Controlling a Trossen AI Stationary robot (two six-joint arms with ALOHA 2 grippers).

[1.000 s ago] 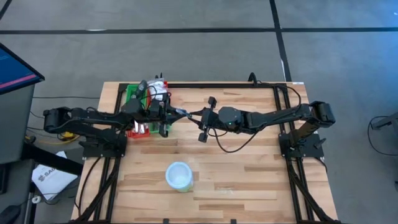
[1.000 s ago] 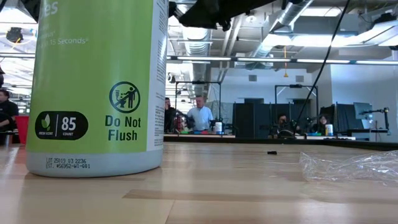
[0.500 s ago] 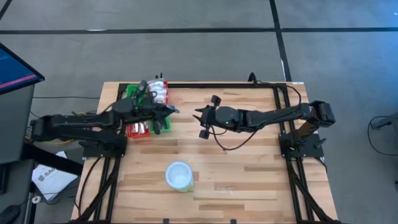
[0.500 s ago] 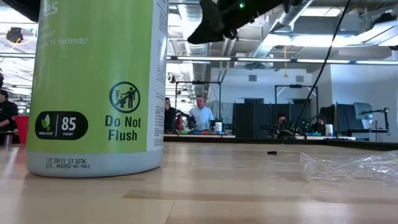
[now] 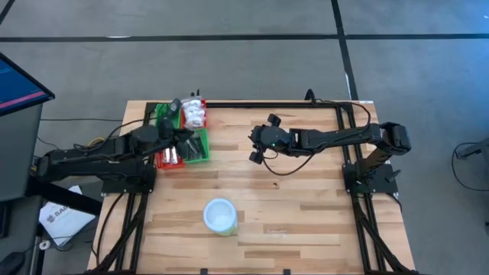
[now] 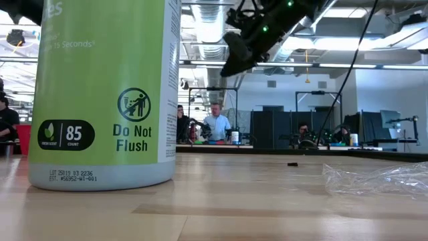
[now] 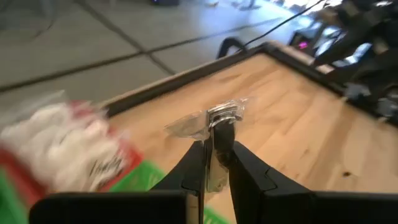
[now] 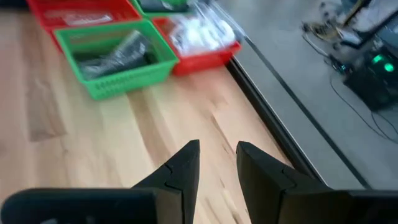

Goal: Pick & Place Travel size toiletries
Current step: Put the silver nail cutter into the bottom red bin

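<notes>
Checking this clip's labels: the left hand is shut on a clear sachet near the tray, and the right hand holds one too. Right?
Not quite. The right hand holds nothing: the right wrist view shows bare table between its fingers. The left hand is indeed shut on a clear sachet near the tray.

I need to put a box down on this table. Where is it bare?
Bare wood lies between the white tub and the right arm's base, and along the front edge. It is crowded at the back left, around the red and green tray and the left gripper.
</notes>
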